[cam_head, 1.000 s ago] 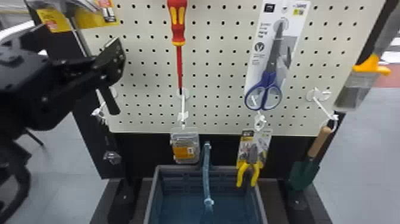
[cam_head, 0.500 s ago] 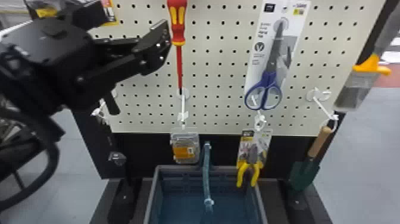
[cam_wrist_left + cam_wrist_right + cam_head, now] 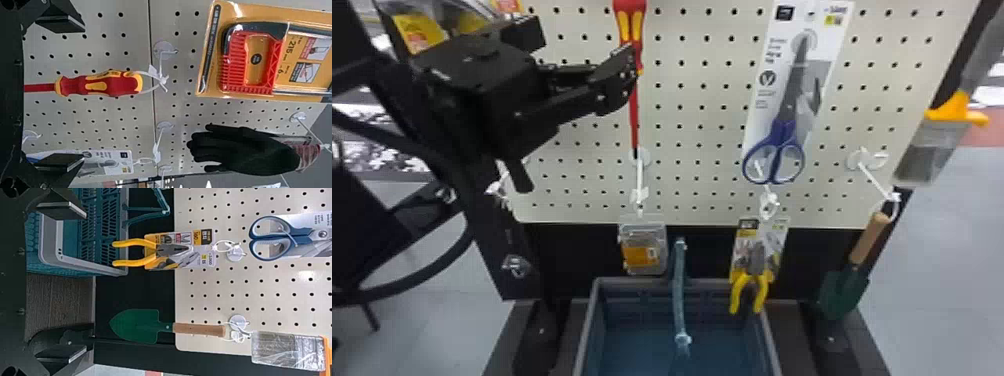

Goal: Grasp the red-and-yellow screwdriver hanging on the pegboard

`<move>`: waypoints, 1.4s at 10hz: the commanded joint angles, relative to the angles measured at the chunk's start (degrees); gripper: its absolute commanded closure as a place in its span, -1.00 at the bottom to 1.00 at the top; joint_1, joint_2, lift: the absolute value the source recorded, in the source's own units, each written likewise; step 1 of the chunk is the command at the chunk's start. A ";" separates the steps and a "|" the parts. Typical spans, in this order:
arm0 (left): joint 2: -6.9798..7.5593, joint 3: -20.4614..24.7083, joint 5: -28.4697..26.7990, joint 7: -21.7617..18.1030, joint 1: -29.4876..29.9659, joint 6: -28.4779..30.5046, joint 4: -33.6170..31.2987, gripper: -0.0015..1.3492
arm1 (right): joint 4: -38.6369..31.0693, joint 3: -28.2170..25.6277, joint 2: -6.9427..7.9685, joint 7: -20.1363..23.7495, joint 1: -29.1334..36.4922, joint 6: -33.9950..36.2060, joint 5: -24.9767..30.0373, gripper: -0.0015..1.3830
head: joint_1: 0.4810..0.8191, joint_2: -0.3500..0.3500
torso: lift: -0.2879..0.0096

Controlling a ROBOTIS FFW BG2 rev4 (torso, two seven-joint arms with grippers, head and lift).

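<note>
**Spread fingers faced a hanging screwdriver**

The left gripper [image 3: 64, 92] was, it seemed, at the approach step: its fingers stood wide apart and held nothing. The screwdriver [image 3: 113, 84] hung blade down on the pegboard [image 3: 702, 145], its upper end looped in a white tie [image 3: 164, 80]. The next move likely called for bringing the fingers to either side of the handle, easing in toward the board, then squeezing. The tie could have resisted a straight pull. The right gripper [image 3: 64, 282], facing the pliers [image 3: 135, 262] and trowel [image 3: 137, 326], was also widely parted and empty. The pale, perforated board stood above a bin [image 3: 772, 345], with grey floor [image 3: 952, 260] beyond.
</note>
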 commanded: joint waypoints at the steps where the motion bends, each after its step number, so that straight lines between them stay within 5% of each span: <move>1: -0.23 -0.62 -1.41 -0.19 -1.19 -0.43 1.80 -0.79 | 0.17 0.02 0.00 -0.01 -0.04 0.00 0.09 -0.84 | -0.60 0.00 | 0.26; 14: -0.23 -6.15 -5.37 -10.03 -14.24 -3.94 20.23 -0.79 | 0.74 0.20 0.00 0.43 -0.90 0.09 0.18 -0.84 | -0.60 0.00 | 0.26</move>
